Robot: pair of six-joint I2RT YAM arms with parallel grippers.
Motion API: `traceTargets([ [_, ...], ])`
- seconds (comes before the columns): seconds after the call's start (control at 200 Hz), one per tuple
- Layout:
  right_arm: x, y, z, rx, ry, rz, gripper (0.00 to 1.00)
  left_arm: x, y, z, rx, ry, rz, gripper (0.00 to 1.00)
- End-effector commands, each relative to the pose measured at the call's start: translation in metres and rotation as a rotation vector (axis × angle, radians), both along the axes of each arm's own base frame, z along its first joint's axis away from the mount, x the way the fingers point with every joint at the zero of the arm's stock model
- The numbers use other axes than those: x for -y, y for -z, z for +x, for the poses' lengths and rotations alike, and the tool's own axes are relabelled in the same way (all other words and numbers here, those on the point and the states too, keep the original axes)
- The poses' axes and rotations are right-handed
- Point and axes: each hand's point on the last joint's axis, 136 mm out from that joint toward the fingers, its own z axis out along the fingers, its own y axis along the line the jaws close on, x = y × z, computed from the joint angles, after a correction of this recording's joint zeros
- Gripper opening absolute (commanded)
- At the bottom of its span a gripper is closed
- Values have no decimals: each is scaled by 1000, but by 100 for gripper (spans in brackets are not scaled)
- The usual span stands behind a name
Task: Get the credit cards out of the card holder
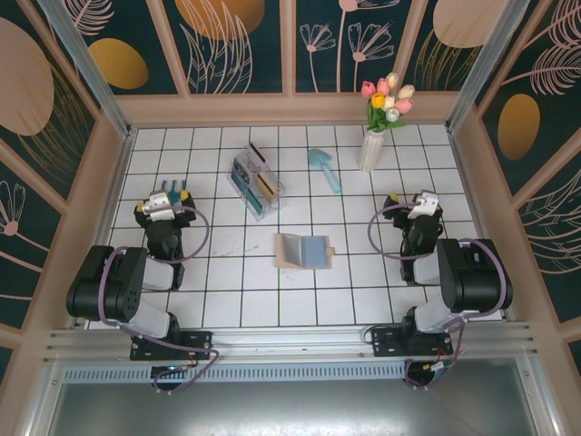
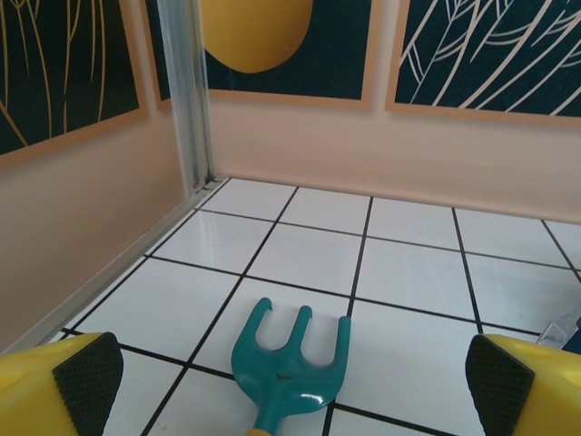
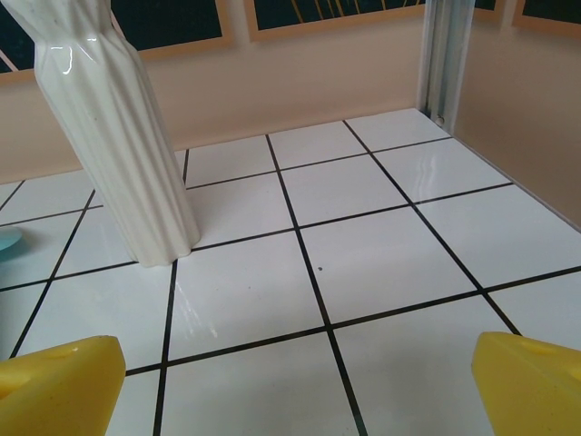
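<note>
Card holder (image 1: 304, 250) lying open and flat in the middle of the table (image 1: 227, 300), blue-grey inside up, long axis running 9 to 3 o'clock in the top view, credit cards too small to make out in it from here. Both sets of jaws spread wide with nothing in them: left gripper (image 1: 170, 193) has the holder off at about 4 o'clock, right gripper (image 1: 416, 200) has it at about 8 o'clock, well apart from both. Right looks a touch nearer, so I'd judge that arm has the shorter reach
</note>
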Motion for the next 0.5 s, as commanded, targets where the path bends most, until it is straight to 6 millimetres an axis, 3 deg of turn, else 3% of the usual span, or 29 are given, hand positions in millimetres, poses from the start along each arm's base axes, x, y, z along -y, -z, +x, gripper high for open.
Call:
traceTargets([
  [0.0, -1, -8, 5, 28, -14, 1, 99, -2, 0, 1, 1, -10, -19, 99],
  [0.495, -1, -8, 5, 28, -15, 1, 99, -1, 2, 5, -13, 1, -20, 99],
])
